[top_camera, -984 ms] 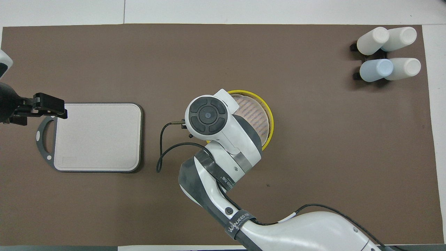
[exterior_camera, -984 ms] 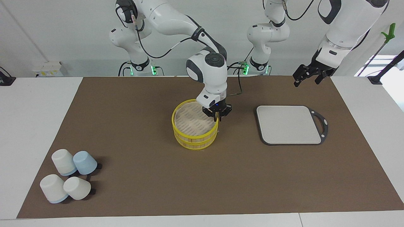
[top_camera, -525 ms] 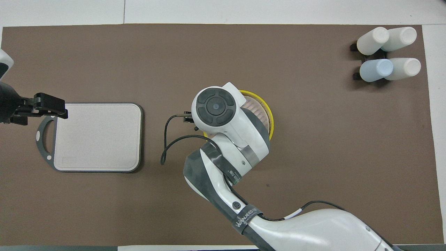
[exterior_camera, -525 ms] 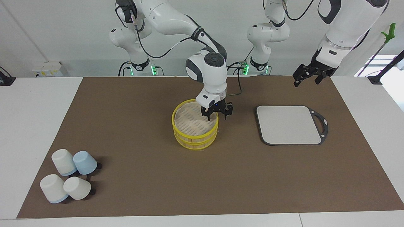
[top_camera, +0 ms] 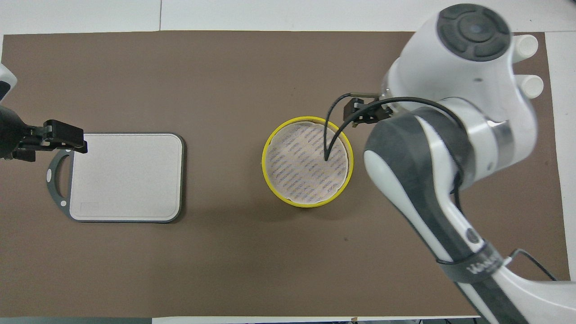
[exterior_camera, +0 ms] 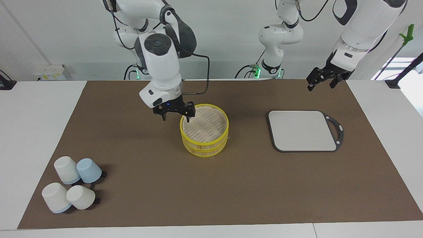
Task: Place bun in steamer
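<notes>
Facing view, steamer (exterior_camera: pixel 205 144): round, yellow-rimmed, standing upright in the middle of the brown mat (exterior_camera: pixel 231 191) with its top uncovered; two yellow bands ring its pale side.
Overhead view, steamer (top_camera: pixel 264 157): a pale lining with a fine printed pattern fills the floor inside the rim.
Bun: cannot be made out in either view, neither on the lining nor between any fingers.
Right gripper (exterior_camera: pixel 176 117): fingers spread apart and holding nothing; it hangs high over the mat just beside the steamer's rim, on the side toward the right arm's end of the table, with one fingertip (exterior_camera: pixel 188 119) overlapping the rim in the facing view.
Right arm: in the overhead view its bulk covers most of this gripper.
Left gripper (exterior_camera: pixel 321 85): fingers parted, nothing between them, raised and idle over the mat's edge at the left arm's end; from above (top_camera: pixel 63 136) it sits over the board's handle.
Board (exterior_camera: pixel 302 130): flat, grey, black-handled, lying toward the left arm's end, well apart from the steamer.
Cups (exterior_camera: pixel 71 183): four, white and pale blue, clustered at the right arm's end, farther from the robots than the steamer.
</notes>
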Action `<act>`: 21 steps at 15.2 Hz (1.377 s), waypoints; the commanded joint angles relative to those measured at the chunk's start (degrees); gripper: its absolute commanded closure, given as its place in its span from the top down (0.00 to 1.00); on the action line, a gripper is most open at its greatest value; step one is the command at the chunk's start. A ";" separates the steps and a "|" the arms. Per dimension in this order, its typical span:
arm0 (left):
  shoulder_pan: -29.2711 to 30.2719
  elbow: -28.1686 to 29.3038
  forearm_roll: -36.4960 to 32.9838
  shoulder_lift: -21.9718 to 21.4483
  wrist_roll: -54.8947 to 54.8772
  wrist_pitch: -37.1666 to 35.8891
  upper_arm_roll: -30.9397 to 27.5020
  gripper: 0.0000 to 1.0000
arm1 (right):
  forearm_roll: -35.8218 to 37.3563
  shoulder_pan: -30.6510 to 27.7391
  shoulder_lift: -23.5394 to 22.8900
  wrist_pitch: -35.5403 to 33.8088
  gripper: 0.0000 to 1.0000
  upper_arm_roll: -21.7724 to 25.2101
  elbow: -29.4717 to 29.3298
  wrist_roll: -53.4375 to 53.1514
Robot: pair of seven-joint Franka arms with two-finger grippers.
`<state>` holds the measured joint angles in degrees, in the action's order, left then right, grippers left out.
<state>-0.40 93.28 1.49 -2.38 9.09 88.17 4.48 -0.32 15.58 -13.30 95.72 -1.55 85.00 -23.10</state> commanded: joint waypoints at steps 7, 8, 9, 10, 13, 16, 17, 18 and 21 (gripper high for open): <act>0.05 -1.34 0.71 0.45 -0.83 -0.81 -0.26 1.00 | 0.32 -7.93 4.07 -4.84 1.00 3.31 3.50 13.26; 0.05 -1.34 0.71 0.54 -0.83 -0.81 -0.26 1.00 | 0.32 -7.93 5.29 -4.93 1.00 3.48 4.72 13.26; 0.05 -1.43 0.71 0.45 -0.83 -0.81 -0.26 1.00 | 0.32 -7.93 8.00 -4.93 1.00 3.48 7.35 13.52; 0.05 -1.34 0.71 0.45 -0.92 -0.81 -0.26 1.00 | 0.32 -8.02 10.99 -5.54 1.00 3.48 9.98 13.87; -0.04 -1.43 0.71 0.54 -0.83 -0.81 -0.26 1.00 | -0.47 -7.93 12.86 -4.93 1.00 3.48 11.33 15.63; -0.04 -1.43 0.71 0.45 -0.83 -0.81 -0.26 1.00 | -0.73 -8.02 12.25 -1.94 1.00 4.36 10.72 15.45; -0.04 -1.43 0.71 0.45 -0.83 -0.81 -0.26 1.00 | -0.91 -7.93 12.07 -1.85 1.00 5.41 10.45 15.45; -0.04 -1.34 0.71 0.45 -0.83 -0.81 -0.26 1.00 | -0.91 -7.93 12.07 -1.59 1.00 5.59 10.45 15.45; -0.04 -1.43 0.71 0.54 -0.83 -0.81 -0.26 1.00 | -0.73 -8.02 11.98 0.51 1.00 5.59 10.45 15.80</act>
<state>-0.40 93.26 1.49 -2.38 9.09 88.17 4.47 -0.55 7.38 -1.72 93.98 3.71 94.52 -8.79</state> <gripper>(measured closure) 0.000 0.000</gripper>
